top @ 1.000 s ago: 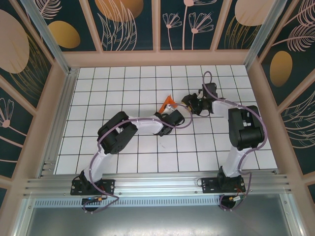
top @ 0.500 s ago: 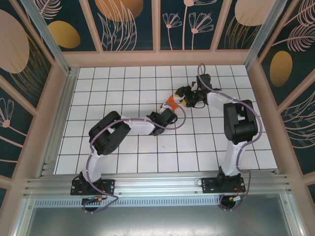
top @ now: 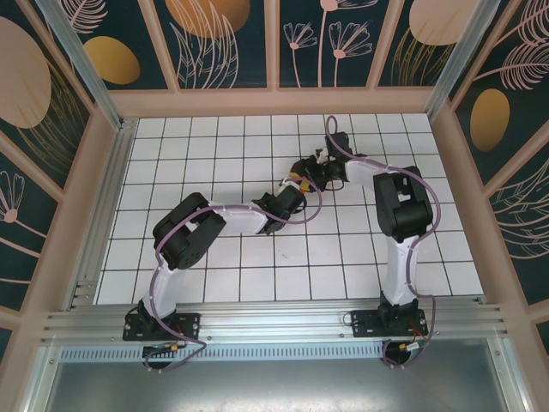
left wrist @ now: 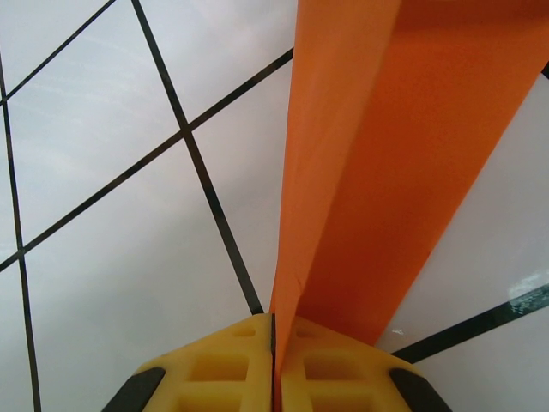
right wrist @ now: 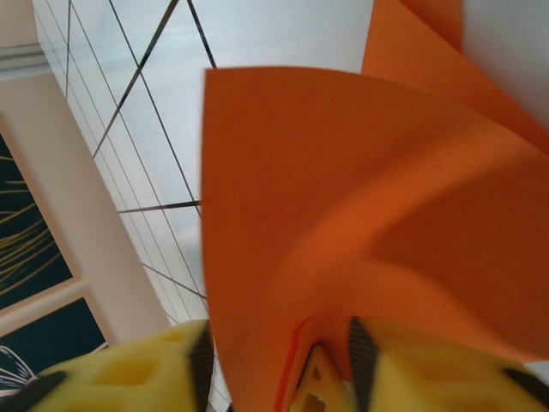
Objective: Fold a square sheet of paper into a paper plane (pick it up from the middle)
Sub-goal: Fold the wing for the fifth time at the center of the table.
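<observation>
- Left end effector (left wrist: pixel 274 333) is clamped tight, its yellow pads pressed together on the bottom edge of the square sheet of paper (left wrist: pixel 386 172).
- The orange sheet is folded into a long creased strip, held over the white grid table (top: pixel 214 146) near its middle, right between the two arms.
- Right end effector (right wrist: pixel 279 343) has its jaws partly apart with a curved flap of the sheet between them; I can't tell whether it is actually gripping.

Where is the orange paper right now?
In the top view the orange paper is near the middle of the table, pinched in the shut left gripper, one flap reaching into the right gripper to its right.
</observation>
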